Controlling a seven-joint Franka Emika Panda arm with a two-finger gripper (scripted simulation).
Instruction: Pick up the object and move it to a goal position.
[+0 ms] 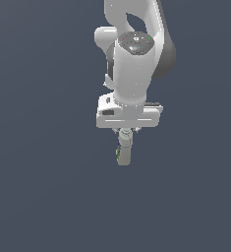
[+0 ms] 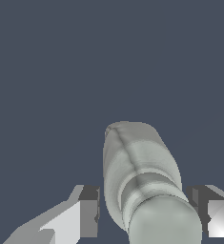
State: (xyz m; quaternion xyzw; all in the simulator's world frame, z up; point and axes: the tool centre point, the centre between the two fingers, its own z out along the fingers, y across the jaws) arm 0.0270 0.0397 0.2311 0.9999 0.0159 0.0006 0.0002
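Note:
The object, a slim pale grey-beige bottle (image 1: 123, 151), hangs roughly upright straight below the white arm's hand in the exterior view. A strip of green multicoloured label shows on its side. My gripper (image 1: 125, 137) is around the bottle's upper part, near the cap. In the wrist view the bottle (image 2: 139, 167) runs away from the camera, with its round cap nearest the lens. My gripper (image 2: 144, 209) has one finger on each side of the bottle. The fingers (image 2: 88, 212) stand close against its sides. The gripper looks shut on the bottle.
A plain dark blue-grey surface (image 1: 38, 187) fills the background in both views. The white arm (image 1: 134, 54) rises above the hand to the upper edge of the exterior view. No other objects are in view.

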